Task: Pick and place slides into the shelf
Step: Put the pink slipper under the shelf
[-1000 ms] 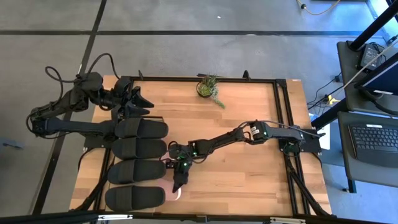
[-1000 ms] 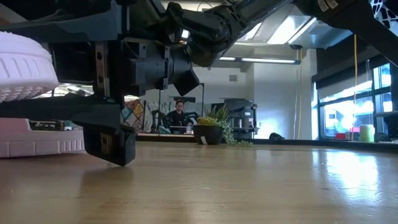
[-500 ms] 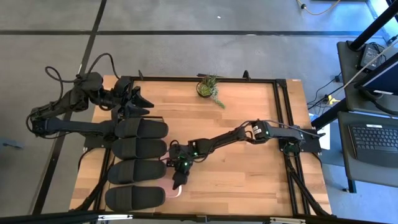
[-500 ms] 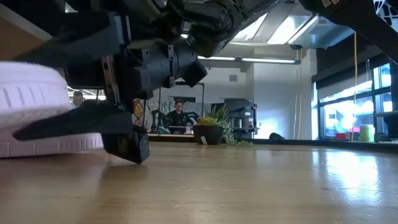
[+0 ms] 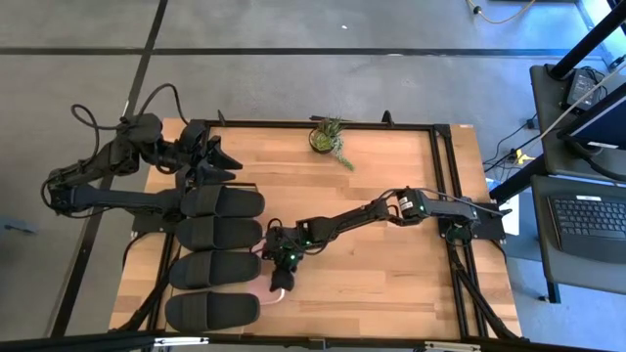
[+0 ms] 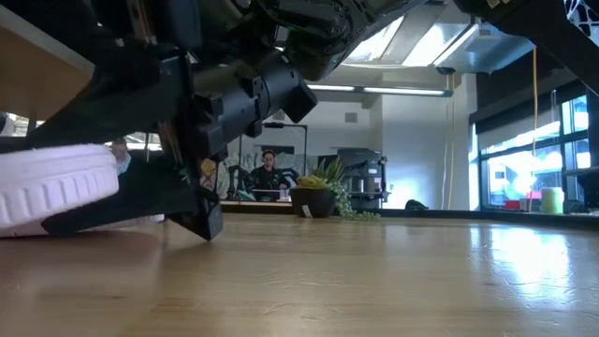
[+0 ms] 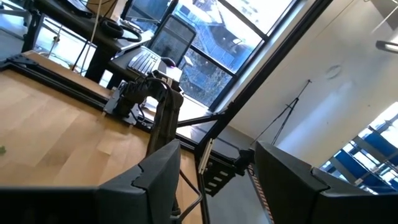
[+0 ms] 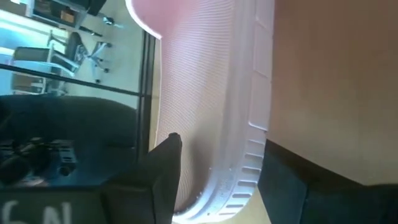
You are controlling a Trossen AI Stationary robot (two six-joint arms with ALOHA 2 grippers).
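Between right gripper [image 8: 214, 186] fingers, pink slide [image 8: 211, 93]

right gripper [image 5: 280, 285]: drawn back from the table's near edge, now closer to the black slides | pink slide [image 6: 51, 187]: lowered in the low view, sole rim nearer the tabletop | gripper's tilt: changed, fingers angled down around the slide's edge
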